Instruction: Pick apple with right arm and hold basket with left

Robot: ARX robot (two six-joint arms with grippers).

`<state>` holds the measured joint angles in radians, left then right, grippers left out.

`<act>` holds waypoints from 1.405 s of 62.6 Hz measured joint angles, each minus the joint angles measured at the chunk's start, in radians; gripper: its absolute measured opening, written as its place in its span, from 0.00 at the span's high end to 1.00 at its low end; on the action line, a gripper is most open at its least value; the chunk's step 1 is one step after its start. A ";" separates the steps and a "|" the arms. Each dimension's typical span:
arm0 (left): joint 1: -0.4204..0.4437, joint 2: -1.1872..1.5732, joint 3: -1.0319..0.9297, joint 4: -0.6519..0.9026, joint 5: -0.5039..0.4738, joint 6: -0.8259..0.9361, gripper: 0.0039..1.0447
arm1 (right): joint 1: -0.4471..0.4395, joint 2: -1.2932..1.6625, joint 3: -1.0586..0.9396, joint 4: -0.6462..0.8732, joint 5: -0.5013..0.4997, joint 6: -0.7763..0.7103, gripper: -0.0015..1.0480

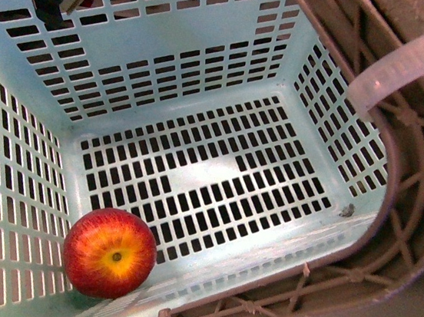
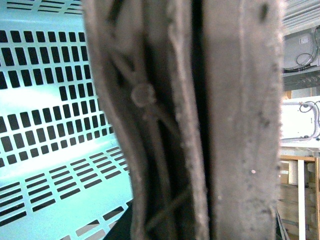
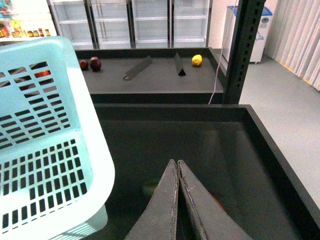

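**Apple lies in the basket; holding is the step in hand**

Apple (image 1: 110, 253) sits on the slotted floor of the basket (image 1: 170, 60), tucked into the corner nearest the camera and touching the walls there. It is round and glossy, red with a yellow blush around its stem dimple. By my judgement the picking is done, and what remains is to hold the basket steady.

The right fingers (image 3: 162, 210) are dark wedges pressed tip to tip with nothing between them. They hang above a dark bin (image 3: 260, 145), beside the basket's pale turquoise lattice wall.

The left fingers show in no view, so I cannot tell their grip. The brown ribbed handle (image 2: 240, 125) fills the left wrist view, matte and rough. The next move likely calls for a firm, level hold, since the smooth apple could roll across the hard plastic.
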<state>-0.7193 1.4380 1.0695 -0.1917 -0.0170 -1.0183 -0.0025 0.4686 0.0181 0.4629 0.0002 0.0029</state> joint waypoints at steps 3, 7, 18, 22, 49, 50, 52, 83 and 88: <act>0.000 0.000 0.000 0.000 0.000 0.000 0.86 | 0.000 -0.026 0.000 -0.021 0.000 0.000 0.98; 0.000 0.000 0.000 0.000 0.001 0.001 0.86 | 0.000 -0.050 0.000 -0.045 0.000 0.000 0.98; 0.000 0.000 0.000 0.000 0.003 0.000 0.86 | 0.000 -0.122 0.000 -0.116 0.000 0.000 0.98; 0.000 0.000 0.000 0.000 0.002 0.000 0.86 | 0.000 -0.154 0.000 -0.148 0.000 0.000 0.98; 0.000 0.000 0.000 0.000 0.002 0.000 0.86 | 0.000 -0.282 0.000 -0.275 0.000 0.000 0.98; 0.000 0.000 0.000 0.000 0.002 0.000 0.86 | 0.000 -0.286 0.000 -0.280 0.000 0.000 0.98; 0.000 0.000 0.000 0.000 0.002 0.000 0.86 | 0.000 -0.291 0.000 -0.284 0.000 0.000 0.98; 0.000 0.000 0.000 0.000 0.002 0.000 0.86 | 0.001 -0.462 0.000 -0.462 0.000 0.000 0.88; 0.000 0.000 0.000 0.000 0.002 -0.001 0.86 | 0.001 -0.462 0.000 -0.462 0.000 0.000 0.74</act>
<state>-0.7189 1.4380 1.0695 -0.1917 -0.0151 -1.0191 -0.0017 0.0063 0.0181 0.0013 0.0006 0.0029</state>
